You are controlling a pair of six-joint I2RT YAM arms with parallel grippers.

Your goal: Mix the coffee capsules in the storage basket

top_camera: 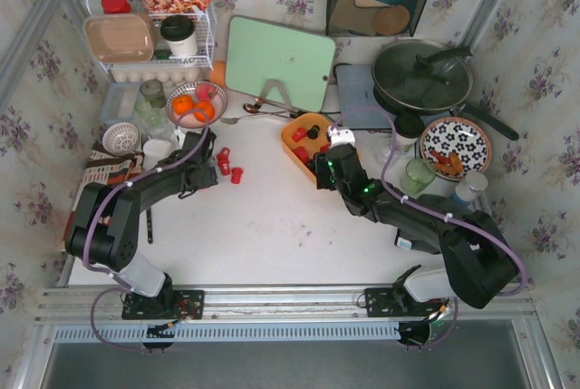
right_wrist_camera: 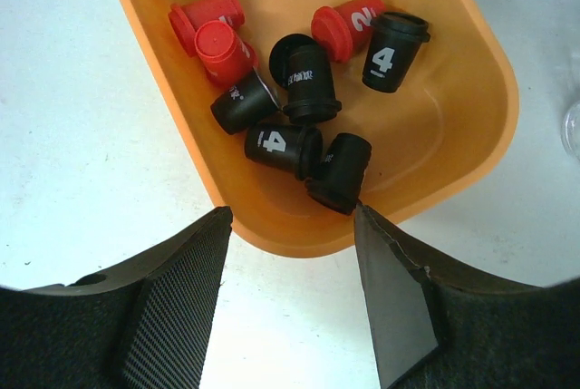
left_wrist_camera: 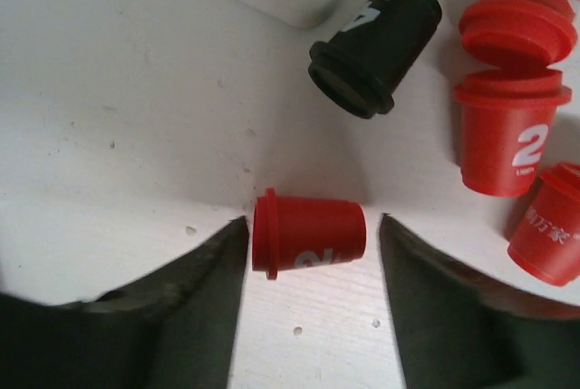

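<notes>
Loose capsules: a red capsule lies on its side on the table at lower centre of the left wrist view, between the left gripper's fingers. A black capsule and three more red capsules lie at upper right, clear of the fingers.
Basket: the basket sits just right of centre in the top view. In the right wrist view its near corner shows between the right gripper's fingertips.
Basket contents: six black pods and three red pods, jumbled and touching; more are cut off at the top edge.
Left gripper: spread wide, nothing clamped. The capsule's rim is just beside the left-hand finger, with a gap at the other.
Right gripper: spread wide, empty. Whether it touches the basket cannot be told.
</notes>
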